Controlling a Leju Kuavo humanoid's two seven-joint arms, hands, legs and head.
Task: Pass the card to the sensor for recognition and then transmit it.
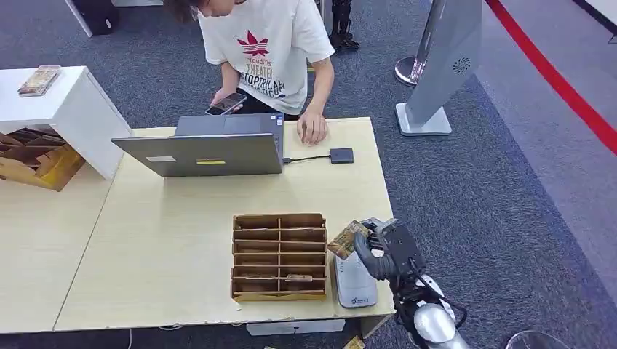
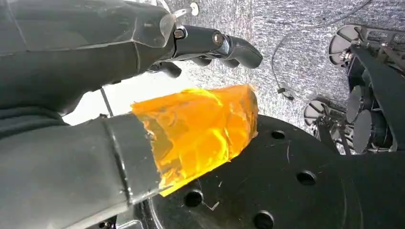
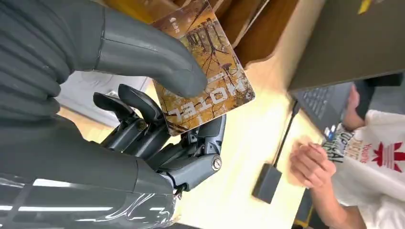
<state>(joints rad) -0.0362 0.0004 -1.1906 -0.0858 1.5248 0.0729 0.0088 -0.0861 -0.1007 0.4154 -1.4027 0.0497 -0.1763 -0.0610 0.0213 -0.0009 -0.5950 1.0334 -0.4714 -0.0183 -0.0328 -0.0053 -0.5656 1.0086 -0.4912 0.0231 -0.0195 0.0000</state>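
The right hand (image 1: 384, 247) pinches the card (image 1: 345, 239) between thumb and fingers, with the card standing out from the hand toward the wooden compartment rack (image 1: 279, 256). In the right wrist view the thumb (image 3: 157, 59) presses on the printed face of the card (image 3: 210, 71) and the darker fingers (image 3: 143, 124) back it from the other side. The card's long axis seems to run outward from the grip, its free end toward the rack.

The grey reader (image 1: 354, 276), which I take to be the sensor, lies on the worktop (image 1: 167, 240) just beside the rack, on the side nearer the right hand. The card hangs above the reader's far end, apart from it, so the coming move looks like a short lowering with the face tilted flat. The rack wall is close on one side; the worktop edge is close on the other.

Beyond the rack stand a laptop (image 1: 207, 149) and a person (image 1: 269, 51), well apart.

The left hand (image 2: 210, 45) hangs with fingers apart and nothing in them.
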